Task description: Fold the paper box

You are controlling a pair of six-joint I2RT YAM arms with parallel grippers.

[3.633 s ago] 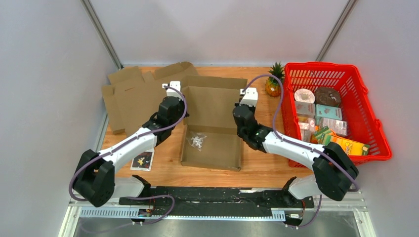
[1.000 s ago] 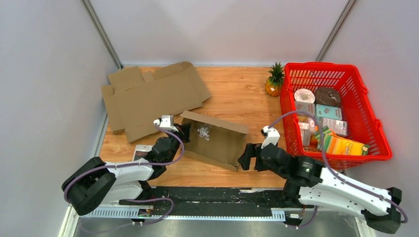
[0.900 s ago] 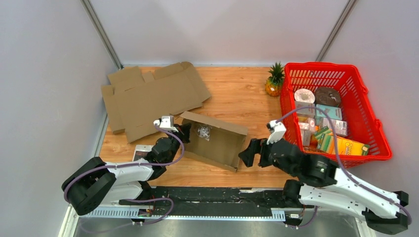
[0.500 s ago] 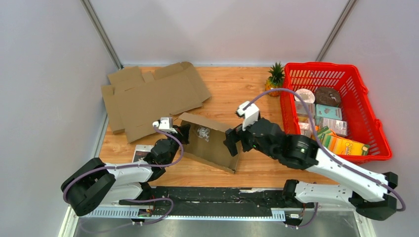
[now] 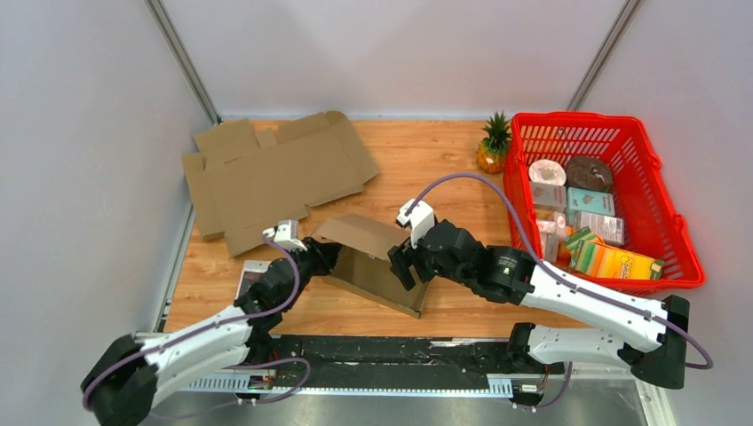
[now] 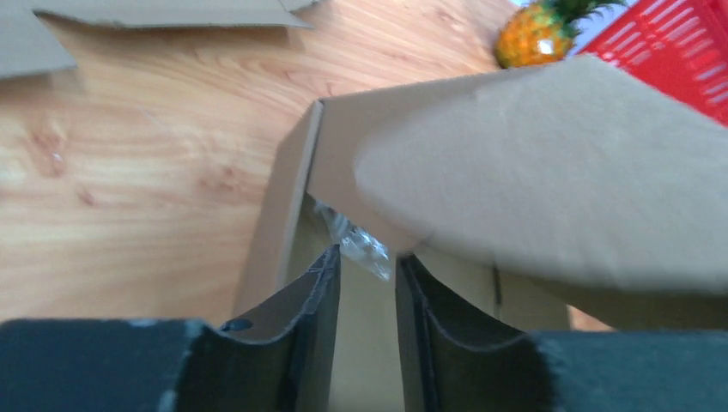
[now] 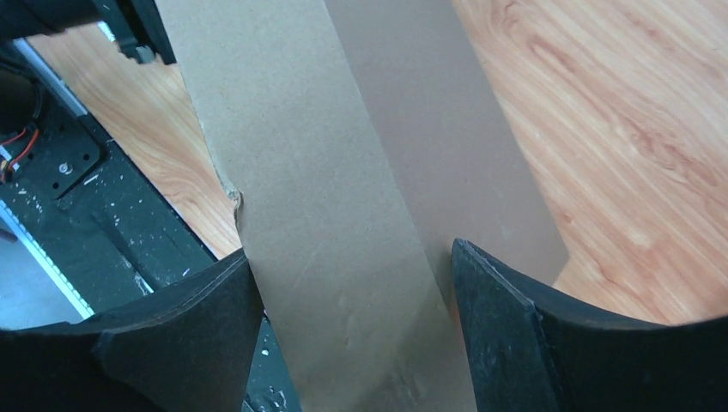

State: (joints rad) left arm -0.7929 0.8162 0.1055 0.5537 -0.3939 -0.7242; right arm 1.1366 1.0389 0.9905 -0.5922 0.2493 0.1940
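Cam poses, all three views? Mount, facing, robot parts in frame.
Top external: above, behind the bases, looking down on the table; both arms.
Left wrist: on left arm, facing forward into the box; left pincer at bottom.
Right wrist: on right arm, facing down at box cardboard; right pincer straddling it.
Shared: box in all; pineapple top and left.

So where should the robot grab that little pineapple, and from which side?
Probably best to grab the pineapple around its round yellow body, below the spiky leaves, coming from the left or the near side. It stands upright, and the red basket sits close on its right, leaving little room for a finger there.
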